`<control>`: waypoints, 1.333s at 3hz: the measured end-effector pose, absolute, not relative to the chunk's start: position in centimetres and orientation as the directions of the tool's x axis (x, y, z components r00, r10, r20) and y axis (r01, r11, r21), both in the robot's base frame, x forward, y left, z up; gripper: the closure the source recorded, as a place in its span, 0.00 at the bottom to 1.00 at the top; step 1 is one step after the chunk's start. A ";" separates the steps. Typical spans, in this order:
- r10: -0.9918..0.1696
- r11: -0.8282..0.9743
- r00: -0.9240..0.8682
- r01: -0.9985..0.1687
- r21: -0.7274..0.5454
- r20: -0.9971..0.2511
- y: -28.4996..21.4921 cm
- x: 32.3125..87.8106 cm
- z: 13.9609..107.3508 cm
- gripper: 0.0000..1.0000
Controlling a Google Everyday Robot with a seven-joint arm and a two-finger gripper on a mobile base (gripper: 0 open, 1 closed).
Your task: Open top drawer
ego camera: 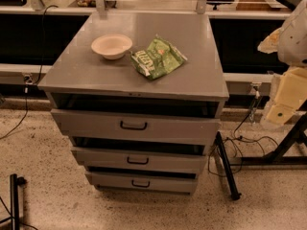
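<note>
The top drawer (96,123) is the widest grey front of three on a grey metal cabinet, with a small black loop handle (134,125) at its centre. A dark gap shows between its front and the cabinet top (86,73). Two narrower drawers (168,161) (168,182) sit below it, each with a similar handle. My gripper (282,104), cream and white, hangs at the right edge of the view. It is to the right of the cabinet, higher than the cabinet top, and touches nothing.
A white bowl (112,46) and a green snack bag (157,56) lie on the cabinet top. A black stand leg (225,169) and cables (244,143) are on the floor to the right of the cabinet. A black post (14,200) stands at the lower left.
</note>
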State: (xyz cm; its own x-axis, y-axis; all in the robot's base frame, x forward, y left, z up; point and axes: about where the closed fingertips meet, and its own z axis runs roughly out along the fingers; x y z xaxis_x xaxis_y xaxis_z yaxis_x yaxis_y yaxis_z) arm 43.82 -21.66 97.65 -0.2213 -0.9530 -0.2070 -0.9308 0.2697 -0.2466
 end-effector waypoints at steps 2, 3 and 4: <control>-0.970 0.194 -0.165 -0.967 -0.162 -0.180 -19.6 45.2 93.9 0.00; -0.970 0.063 -0.048 -0.996 -0.057 -0.237 -15.9 45.0 87.5 0.00; -0.932 0.020 -0.008 -0.999 -0.029 -0.364 -13.6 43.6 81.2 0.00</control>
State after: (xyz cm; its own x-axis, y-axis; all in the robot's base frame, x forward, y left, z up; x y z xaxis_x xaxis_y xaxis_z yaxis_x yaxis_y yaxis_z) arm 43.65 -13.56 81.23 -0.0081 -0.9315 -0.3636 -0.9994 0.0200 -0.0289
